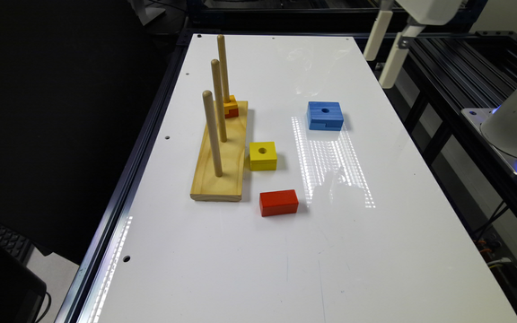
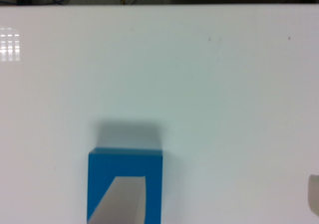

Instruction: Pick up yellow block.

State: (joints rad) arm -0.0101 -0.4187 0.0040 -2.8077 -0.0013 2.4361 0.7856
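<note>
As my wrist camera looks down, gripper [image 2: 222, 179]: my fingers are spread wide. One grey finger [image 2: 124, 201] lies in front of the blue block, and the other shows just at the picture's edge. Nothing is between them but bare table.

Landmark: the wooden peg board [image 1: 229, 172], a long pale plank on the white table [image 1: 375, 246] with three upright pegs [image 1: 212, 132] in a row along its length.

Yellow block [image 1: 263, 156]: it sits flat on the table just beside the peg board's long edge, on the exterior view's right of it, about level with the gap between the nearest and middle pegs. It is apart from the board by a thin strip of table. The round hole in its top faces up. Nothing touches it.

Blue block [image 1: 325, 115]: it is farther from the peg board than the yellow block, on the same side, level with the board's far end. It has a hole on top and a step cut in its side. In the wrist view its blue face [image 2: 102, 184] sits under my finger.

Red block [image 1: 278, 202]: solid and lying flat, it is off the peg board's near corner, on the same side as the yellow block and near it.

Orange-yellow piece [image 1: 230, 104]: it sits on the peg board at the foot of the farthest peg, with a small red part [image 1: 232, 113] under it.
</note>
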